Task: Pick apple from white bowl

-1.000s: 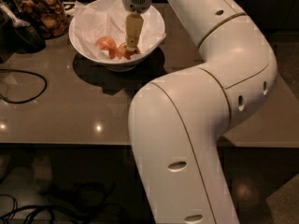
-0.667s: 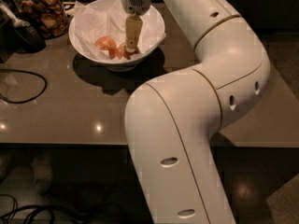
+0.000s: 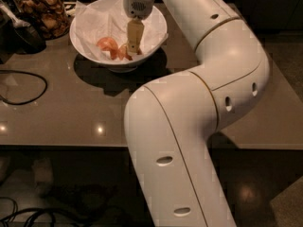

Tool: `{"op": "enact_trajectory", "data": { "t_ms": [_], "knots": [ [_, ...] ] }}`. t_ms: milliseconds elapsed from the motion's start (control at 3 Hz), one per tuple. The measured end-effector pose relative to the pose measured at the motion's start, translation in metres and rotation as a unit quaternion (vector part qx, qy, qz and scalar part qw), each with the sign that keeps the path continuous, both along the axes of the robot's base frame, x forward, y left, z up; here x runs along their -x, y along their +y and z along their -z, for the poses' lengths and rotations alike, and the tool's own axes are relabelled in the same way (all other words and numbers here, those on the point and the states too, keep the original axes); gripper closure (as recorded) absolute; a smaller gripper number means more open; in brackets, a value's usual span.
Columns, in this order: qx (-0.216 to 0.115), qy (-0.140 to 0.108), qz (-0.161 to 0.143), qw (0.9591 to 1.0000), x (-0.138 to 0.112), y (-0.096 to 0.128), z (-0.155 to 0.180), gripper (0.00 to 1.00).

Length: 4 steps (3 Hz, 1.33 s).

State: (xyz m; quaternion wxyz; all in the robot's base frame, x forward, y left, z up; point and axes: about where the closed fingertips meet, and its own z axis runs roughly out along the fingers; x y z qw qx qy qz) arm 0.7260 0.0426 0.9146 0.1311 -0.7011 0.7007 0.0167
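Perhaps head-high, down onto gripper (image 3: 133,48) in bowl (image 3: 80,41)

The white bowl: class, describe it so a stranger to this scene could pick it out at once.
On the tan table, look at the far side, right of the jar of brown snacks. The white bowl stands there, the gripper reaching down into it. It alone is a round, paper-lined dish.

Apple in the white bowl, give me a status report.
Gripper down inside white bowl, tip at apple. Apple low in bowl, grasp unclear. Reddish fruit close beside it.
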Motion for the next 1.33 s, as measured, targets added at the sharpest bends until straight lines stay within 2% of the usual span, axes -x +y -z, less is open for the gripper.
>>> {"op": "enact_trajectory", "data": {
  "t_ms": [333, 667, 1333],
  "knots": [
    [-0.001, 0.009, 0.003, 1.0, 0.0, -0.001, 0.007, 0.24],
    [0.0, 0.015, 0.003, 0.9999, -0.001, 0.0, 0.012, 0.3],
    [0.003, 0.02, 0.004, 0.9998, -0.003, 0.0, 0.017, 0.29]
  ]
}}
